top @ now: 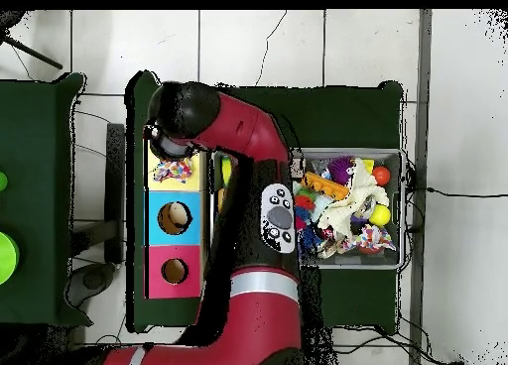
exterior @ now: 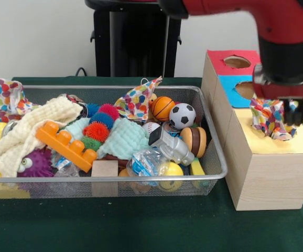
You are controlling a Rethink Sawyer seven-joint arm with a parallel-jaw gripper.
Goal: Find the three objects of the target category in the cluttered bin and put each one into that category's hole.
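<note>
The wire bin (exterior: 217, 152) sits at the left, full of toys. One polka-dot cloth (exterior: 10, 97) hangs over its far left rim. A second polka-dot cloth (exterior: 138, 97) stands at the bin's back middle. My gripper (exterior: 283, 119) is over the wooden box's yellow surround (exterior: 261, 144), shut and empty, in front of a third polka-dot cloth (exterior: 267, 116), which lies bunched on the yellow hole and hides it. In the overhead view this cloth (top: 174, 170) lies on the yellow surround (top: 157, 181), just below the arm's wrist.
In the bin lie a cream waffle cloth (exterior: 31, 128), a mint cloth (exterior: 122, 139), an orange brick (exterior: 67, 144), a basketball (exterior: 163, 107), a soccer ball (exterior: 182, 115) and a wooden block (exterior: 105, 170). The blue-surrounded hole (exterior: 246, 89) and red-surrounded hole (exterior: 237, 61) lie behind the yellow one.
</note>
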